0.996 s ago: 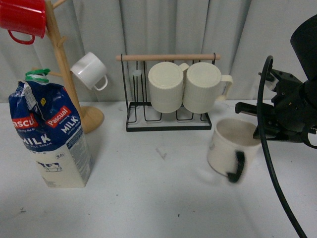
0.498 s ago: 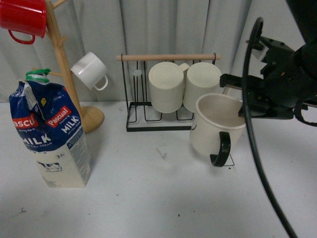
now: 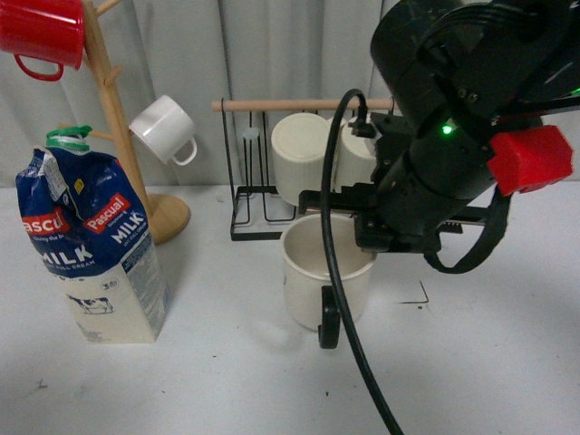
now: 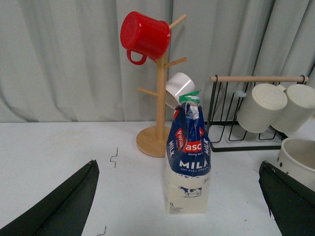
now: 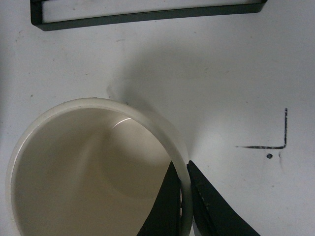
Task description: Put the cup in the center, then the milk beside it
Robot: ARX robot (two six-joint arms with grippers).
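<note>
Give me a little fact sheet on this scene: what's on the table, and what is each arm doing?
cup: upright, black handle toward the camera, beside a black corner mark; unclear whether it rests on the table
right gripper: shut on the cup's rim
left gripper: open, empty
milk: upright at the left, untouched
mug tree: holds a red mug and a small white cup
black rack: holds two ribbed mugs
</note>
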